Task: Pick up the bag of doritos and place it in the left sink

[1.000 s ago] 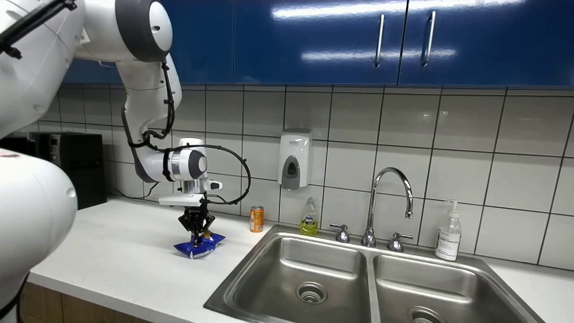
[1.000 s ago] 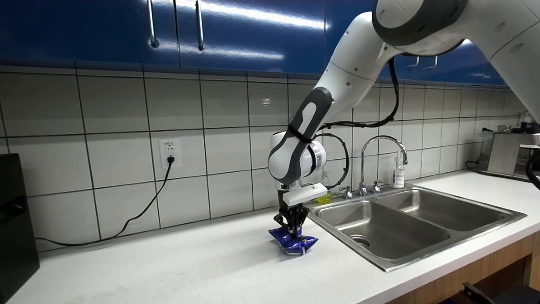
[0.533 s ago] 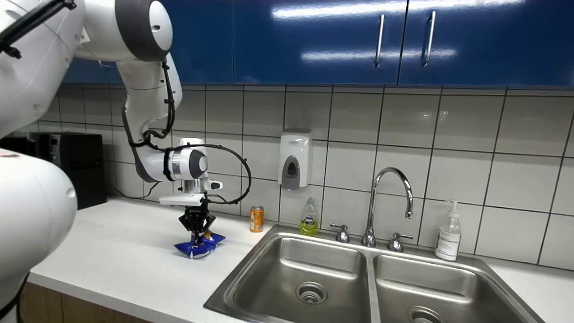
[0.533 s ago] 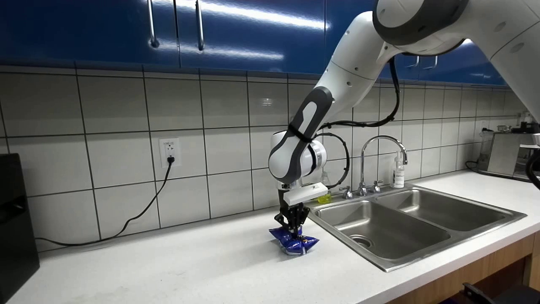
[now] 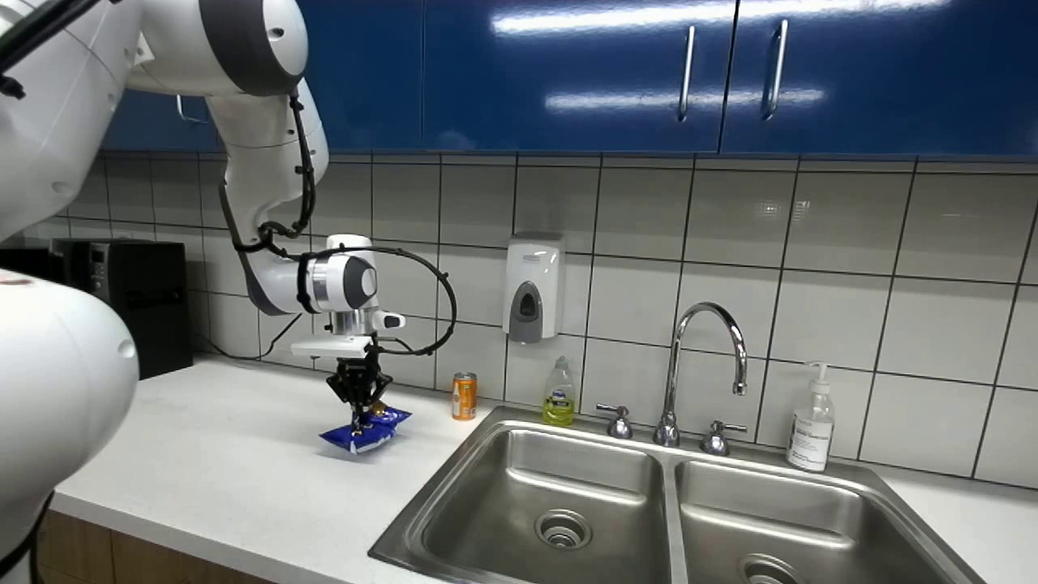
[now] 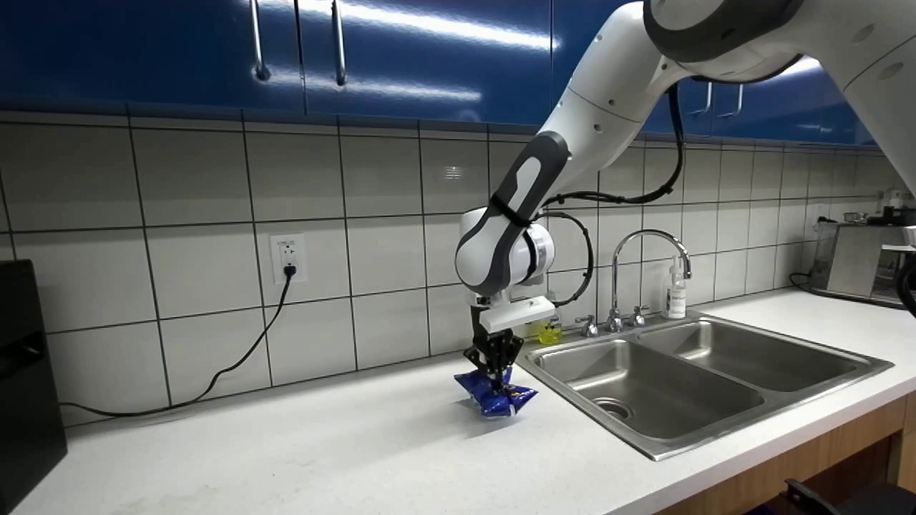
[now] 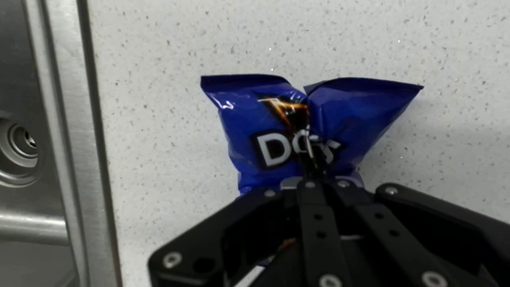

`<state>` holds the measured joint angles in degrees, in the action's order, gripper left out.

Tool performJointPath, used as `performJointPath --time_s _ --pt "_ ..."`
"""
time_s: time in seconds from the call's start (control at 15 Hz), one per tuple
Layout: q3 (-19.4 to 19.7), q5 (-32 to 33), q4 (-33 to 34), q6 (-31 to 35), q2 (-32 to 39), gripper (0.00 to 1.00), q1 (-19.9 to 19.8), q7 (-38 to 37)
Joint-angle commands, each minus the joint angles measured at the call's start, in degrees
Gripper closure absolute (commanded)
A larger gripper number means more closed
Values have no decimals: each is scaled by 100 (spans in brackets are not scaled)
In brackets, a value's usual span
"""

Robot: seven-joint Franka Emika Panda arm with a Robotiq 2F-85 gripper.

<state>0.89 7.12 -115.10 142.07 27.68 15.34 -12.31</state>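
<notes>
Black two-fingered gripper [image 5: 358,422] pinches a crinkled blue bag of Doritos [image 7: 285,123]

The wrist view gives the closest look. The fingers are drawn nearly together across the bag's middle, gripping a deep fold of it; the crease swallows part of the white lettering but leaves a plain "D". The upper corners flare out on either side, while the gripper hides most of the lower part.

Height reads better in both exterior views: the bag hangs just above the white countertop [image 5: 227,454], its shadow beneath.

It is outside the left sink [image 5: 478,519], a rectangular stainless-steel basin, with a strip of counter between. The wrist view catches just part of that basin, its round metal drain [image 7: 22,146] cut by the left edge; both exterior views show far more.

A small orange can [image 5: 464,396], upright near the white tiled wall [image 5: 636,296], shows in an exterior view alone, as does a white plastic dispenser [image 5: 534,268] mounted on that wall. A white power outlet [image 6: 288,247], too, shows in an exterior view alone.
</notes>
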Motion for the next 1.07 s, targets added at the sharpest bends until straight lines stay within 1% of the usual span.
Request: performJointPath --time_s 0.0,0.33,0.6,1.0 --pt "-154 -71 -148 -336 -491 100 -244 159" --pt "-143 -129 -163 -535 -733 100 -454 201" --pt "-70 -136 -142 -577 -712 100 -680 210" --pt "202 -188 -42 -580 -609 100 -1221 252"
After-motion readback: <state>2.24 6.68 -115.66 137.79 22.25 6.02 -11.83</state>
